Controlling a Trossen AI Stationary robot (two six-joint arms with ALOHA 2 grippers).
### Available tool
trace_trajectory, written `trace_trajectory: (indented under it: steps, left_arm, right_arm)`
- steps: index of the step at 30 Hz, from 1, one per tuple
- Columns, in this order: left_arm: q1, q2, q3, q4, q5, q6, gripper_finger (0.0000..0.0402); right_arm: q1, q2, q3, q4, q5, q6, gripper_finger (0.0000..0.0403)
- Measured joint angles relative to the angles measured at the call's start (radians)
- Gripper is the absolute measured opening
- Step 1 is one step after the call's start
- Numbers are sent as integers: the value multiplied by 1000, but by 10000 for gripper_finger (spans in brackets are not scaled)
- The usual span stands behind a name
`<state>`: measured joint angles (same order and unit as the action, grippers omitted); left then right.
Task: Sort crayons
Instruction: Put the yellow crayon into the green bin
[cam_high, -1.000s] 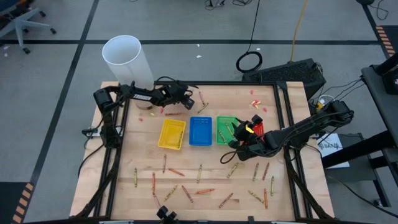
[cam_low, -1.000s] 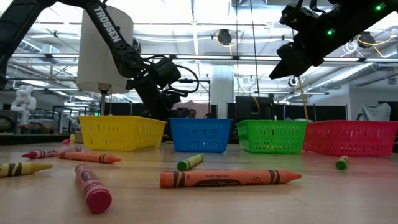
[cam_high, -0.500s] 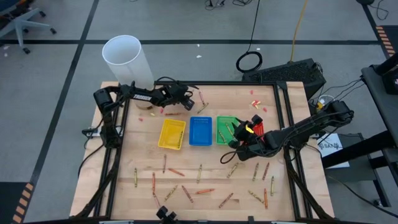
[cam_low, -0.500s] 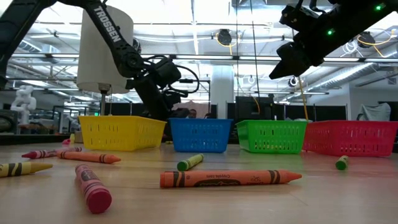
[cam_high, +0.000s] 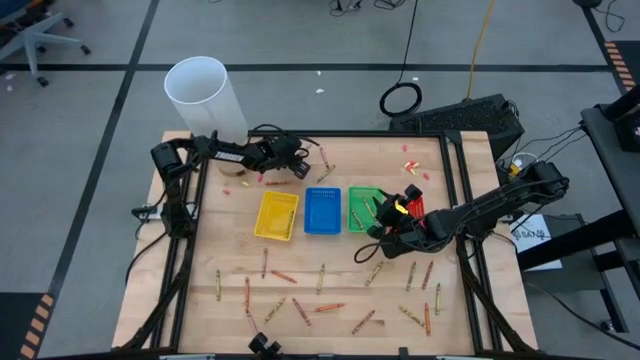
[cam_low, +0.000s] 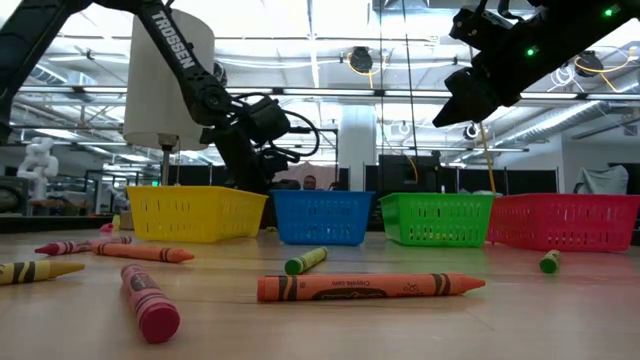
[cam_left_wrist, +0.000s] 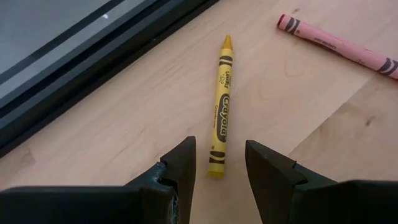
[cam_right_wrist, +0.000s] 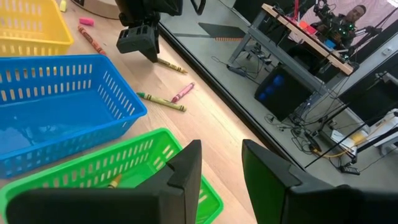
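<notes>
High view: left gripper (cam_high: 303, 163) sits at the far edge of the table (cam_high: 190, 300), behind the blue tray (cam_high: 323, 210); right gripper (cam_high: 378, 222) is over the green tray (cam_high: 362, 207); most crayons (cam_high: 322, 277) lie scattered on the near half, long axes pointing every which way. Low view: an orange crayon (cam_low: 370, 287) lies flat, long axis across the picture, tip to the right; a red one (cam_low: 148, 301) lies with its blunt end toward the camera. Left wrist view: fingers (cam_left_wrist: 180, 163) apart, gripping nothing; a yellow crayon (cam_left_wrist: 220, 114) lies flat on the wood, its flat end in the gap between them, tip pointing straight away from the gripper. Right wrist view: fingers (cam_right_wrist: 188, 164) spread, nothing between them, above the green tray with crayons inside
</notes>
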<state>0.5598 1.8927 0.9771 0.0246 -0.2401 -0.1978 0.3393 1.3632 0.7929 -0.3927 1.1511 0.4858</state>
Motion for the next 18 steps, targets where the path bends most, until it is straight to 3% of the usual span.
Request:
trace_trajectory:
  steps: [18]
  left_arm:
    - [-18,2,0,-11,-30,-50,139]
  right_arm:
    - [0,0,0,-1,0,-10,100]
